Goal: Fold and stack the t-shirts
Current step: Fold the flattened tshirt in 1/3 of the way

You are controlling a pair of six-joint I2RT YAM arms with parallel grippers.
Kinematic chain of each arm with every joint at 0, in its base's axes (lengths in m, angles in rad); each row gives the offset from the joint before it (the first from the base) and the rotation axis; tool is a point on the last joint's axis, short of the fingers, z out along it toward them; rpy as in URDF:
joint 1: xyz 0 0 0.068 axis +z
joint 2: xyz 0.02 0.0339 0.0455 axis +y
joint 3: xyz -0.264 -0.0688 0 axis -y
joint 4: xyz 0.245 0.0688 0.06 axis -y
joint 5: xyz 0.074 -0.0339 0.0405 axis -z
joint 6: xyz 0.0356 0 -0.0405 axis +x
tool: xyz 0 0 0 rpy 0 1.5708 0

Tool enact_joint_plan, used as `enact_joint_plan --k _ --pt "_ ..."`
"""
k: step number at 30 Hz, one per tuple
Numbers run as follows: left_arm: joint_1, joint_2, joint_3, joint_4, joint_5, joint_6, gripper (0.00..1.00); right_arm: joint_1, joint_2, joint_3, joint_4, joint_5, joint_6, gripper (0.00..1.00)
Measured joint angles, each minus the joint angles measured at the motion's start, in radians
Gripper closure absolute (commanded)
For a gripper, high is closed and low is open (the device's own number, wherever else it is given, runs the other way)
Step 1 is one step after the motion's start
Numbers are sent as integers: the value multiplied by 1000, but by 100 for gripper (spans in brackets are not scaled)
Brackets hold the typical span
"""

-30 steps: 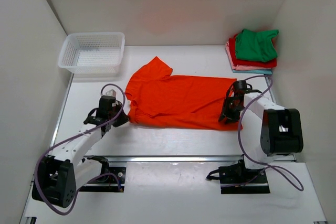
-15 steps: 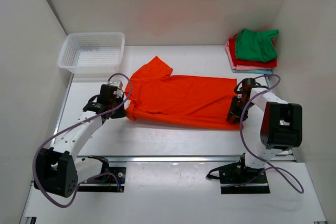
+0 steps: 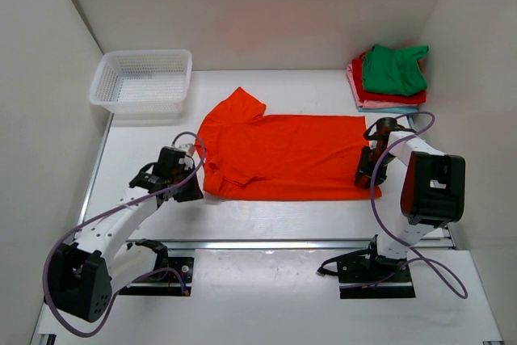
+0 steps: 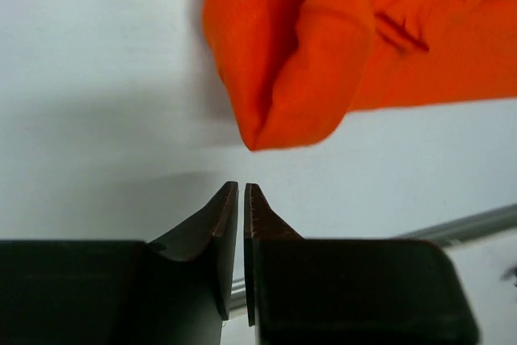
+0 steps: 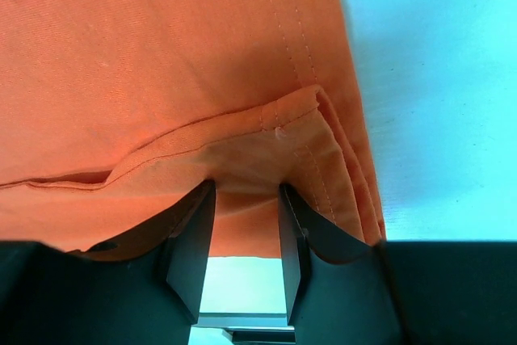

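On the table point(image 3: 266, 217), left pincer point(image 4: 241, 188) has released orange t-shirt point(image 3: 283, 155).

Bright, even light falls from overhead, and the shadows are soft. Just ahead of the left gripper point(image 4: 242, 187) a blurry grey shadow lies on the table point(image 4: 89, 78) under the edge of the orange shirt point(image 4: 323, 62), whose folds look slightly soft. The gripper itself is a near-black shape. Around the right gripper point(image 5: 246, 191) the cloth is sharp and its stitching plain, but the table to its right has a cold blue tint. Seen from above, a faint orange glow tints the back wall point(image 3: 250, 34).
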Motion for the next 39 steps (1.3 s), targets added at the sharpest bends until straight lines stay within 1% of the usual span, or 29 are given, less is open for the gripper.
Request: enact_joint_plan --k 2,4,6,9,12,15,16,18,23,24,29,31,39 --pt "-22 -12 -57 29 34 -61 79 3 0 0 0 2 -2 66" --pt "-23 -34 -118 74 62 -129 74 6 0 0 0 4 -3 65" --pt "-20 -71 -185 121 71 -198 74 7 0 0 0 5 -3 65" --pt "-8 -134 -282 212 73 -301 70 13 0 0 0 5 -2 66" --pt "5 -161 -337 291 71 -384 73 14 0 0 0 5 -2 65" --pt "15 -158 -357 362 59 -444 72 15 0 0 0 5 -2 65" --pt "15 -157 -359 381 50 -462 69 15 0 0 0 5 -2 65" --pt "14 -157 -362 420 29 -496 71 15 0 0 1 5 -3 66" --pt "26 -156 -396 507 1 -560 71 16 0 0 0 5 -2 66" --pt "26 -148 -399 517 -5 -568 68 16 0 0 0 4 -2 66" --pt "23 -77 -399 565 -20 -584 64 16 0 0 0 4 -2 65" --pt "18 -44 -399 588 -21 -591 66 16 0 0 0 3 -2 65" --pt "-12 60 -378 680 -21 -617 64 16 0 0 1 1 -2 66"
